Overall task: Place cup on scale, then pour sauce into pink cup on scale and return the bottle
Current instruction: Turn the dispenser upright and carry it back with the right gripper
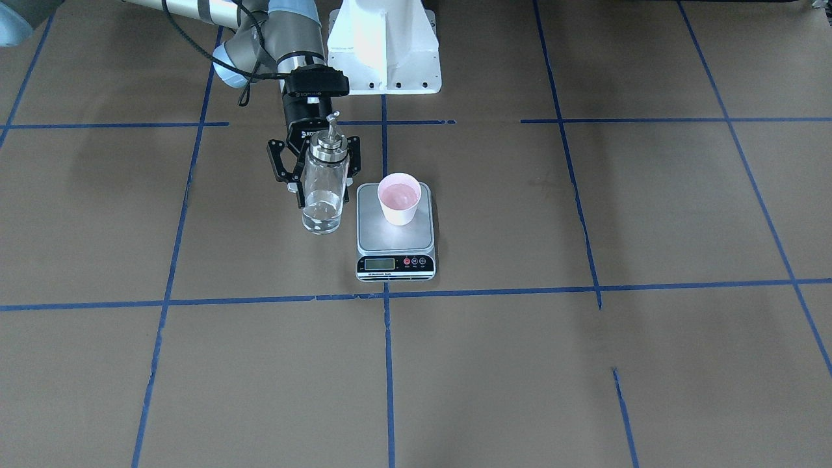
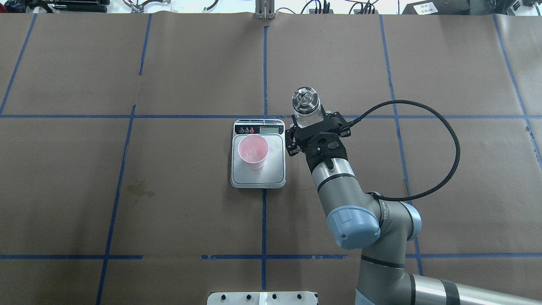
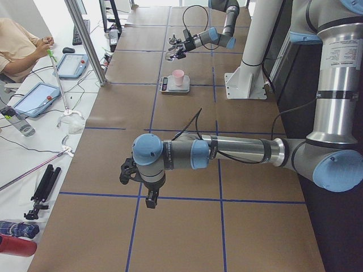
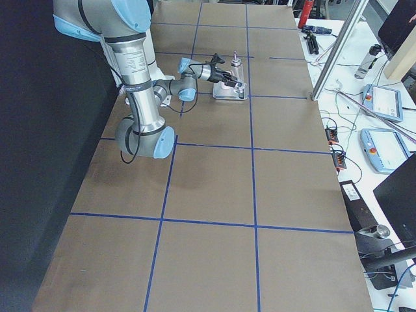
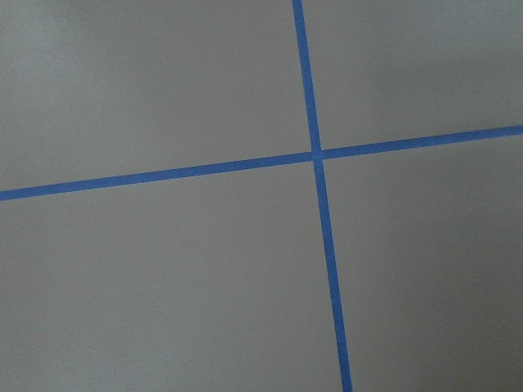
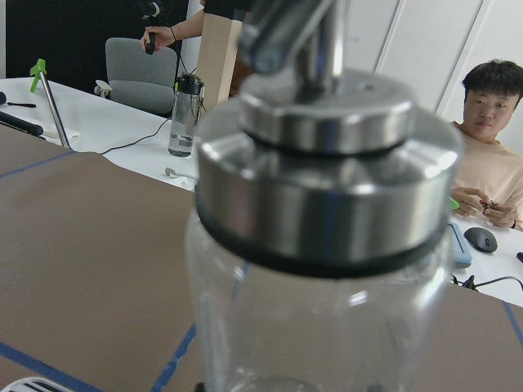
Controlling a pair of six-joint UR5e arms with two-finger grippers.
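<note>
The pink cup (image 1: 400, 199) stands upright on the steel platform of the scale (image 1: 395, 242), towards the robot's end of it. Just beside the scale the clear glass bottle (image 1: 323, 188) is upright, its silver pourer cap up and a little clear sauce (image 1: 322, 218) in its bottom. My right gripper (image 1: 325, 185) reaches in from behind, with a finger against each side of the bottle, shut on it. The bottle's cap (image 6: 327, 175) fills the right wrist view. My left gripper (image 3: 150, 198) hangs over bare table far from the scale; whether it is open I cannot tell.
Brown paper with blue tape lines (image 1: 387, 364) covers the table. The white robot base (image 1: 383, 45) stands behind the scale. A black cable (image 2: 440, 127) loops off the right wrist. A seated person (image 3: 20, 45) and side tables with gear lie beyond the far edge.
</note>
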